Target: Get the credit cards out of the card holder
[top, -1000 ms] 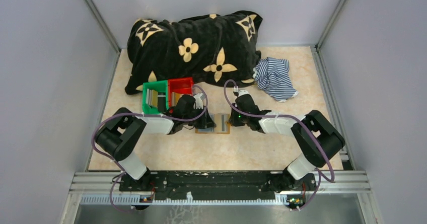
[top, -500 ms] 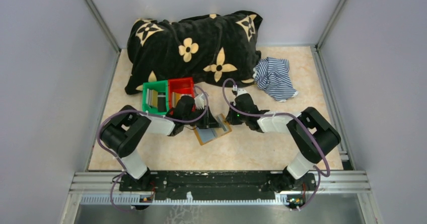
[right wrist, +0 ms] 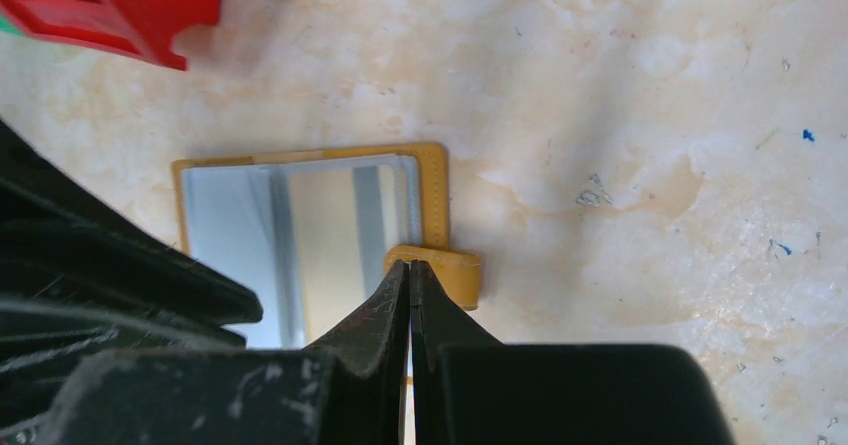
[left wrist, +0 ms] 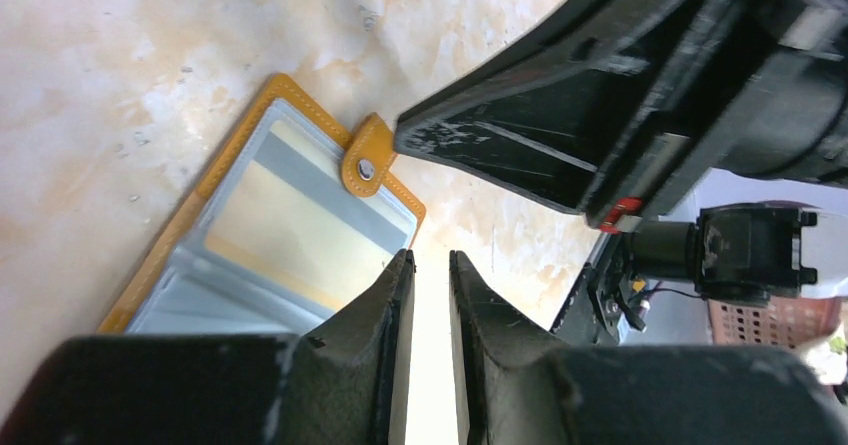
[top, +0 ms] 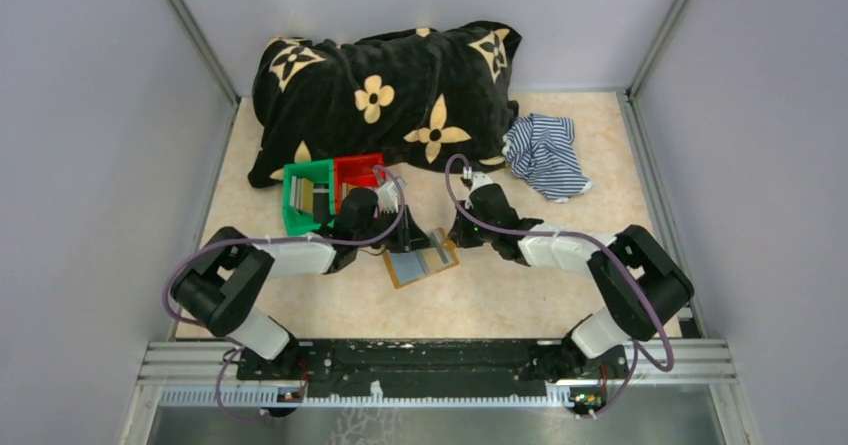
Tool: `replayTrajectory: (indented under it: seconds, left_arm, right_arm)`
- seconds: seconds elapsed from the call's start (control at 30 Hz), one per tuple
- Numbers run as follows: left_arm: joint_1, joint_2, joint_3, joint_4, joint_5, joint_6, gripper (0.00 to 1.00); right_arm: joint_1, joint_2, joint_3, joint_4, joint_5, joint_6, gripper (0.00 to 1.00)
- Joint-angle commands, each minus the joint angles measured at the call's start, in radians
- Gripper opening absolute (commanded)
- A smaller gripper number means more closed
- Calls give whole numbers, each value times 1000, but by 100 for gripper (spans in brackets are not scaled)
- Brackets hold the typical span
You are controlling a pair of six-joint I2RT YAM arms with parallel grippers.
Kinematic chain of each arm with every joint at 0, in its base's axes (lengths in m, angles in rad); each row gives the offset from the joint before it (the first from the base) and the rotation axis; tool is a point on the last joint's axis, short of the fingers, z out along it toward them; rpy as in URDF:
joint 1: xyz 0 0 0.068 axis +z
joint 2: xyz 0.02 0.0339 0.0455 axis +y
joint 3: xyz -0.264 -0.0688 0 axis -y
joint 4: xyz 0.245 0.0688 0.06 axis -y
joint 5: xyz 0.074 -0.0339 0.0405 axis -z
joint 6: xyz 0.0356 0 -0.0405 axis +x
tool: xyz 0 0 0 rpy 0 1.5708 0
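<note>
at mid-table [right wrist: 620, 115], near the red bin [right wrist: 120, 5] and green bin [top: 305, 195], the card holder [top: 424, 258] lies open and flat, turned askew, inner pockets facing up. the credit cards [left wrist: 290, 210] sit in the pockets, one pale yellowish face showing behind the clear panel. right gripper [right wrist: 410, 265]: fingers clenched together, nothing between them, tips at the snap tab [right wrist: 445, 270] on the holder's edge. left gripper [left wrist: 430, 257]: over the holder's other half, fingers a narrow slit apart; whether anything is pinched cannot be told. black flowered blanket [top: 385, 85] and striped cloth [top: 545, 155] lie at the far side, well apart from the holder.
</note>
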Motion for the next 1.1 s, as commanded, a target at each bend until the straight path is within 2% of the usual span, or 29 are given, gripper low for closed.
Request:
replayTrajectory:
  seconds: [0.0, 0.07, 0.2, 0.27, 0.5, 0.63, 0.8, 1.07]
  left_arm:
    - [4, -84, -25, -149, -95, 43, 25]
    - [4, -107, -49, -152, -107, 33, 25]
    - [3, -126, -79, -177, -127, 22, 25]
    - [4, -128, -101, -180, -135, 10, 25]
    - [4, -122, -154, -226, -181, -6, 25]
    - [4, -123, -153, -263, -210, 0, 25]
    - [4, -138, -144, -281, -219, 6, 25]
    - [3, -143, -146, -281, -219, 11, 25]
  right_arm:
    - [18, -88, 28, -24, 6, -48, 1]
    - [18, -89, 32, -29, 3, -51, 3]
    - [28, -82, 48, -36, -20, -61, 19]
    - [49, -73, 64, -46, -18, -69, 22]
    - [153, -21, 111, -48, -2, -68, 17]
    - [167, 31, 114, -27, -15, -50, 0]
    - [167, 86, 108, -41, 13, -47, 0]
    - [121, 77, 109, -122, 99, -58, 0]
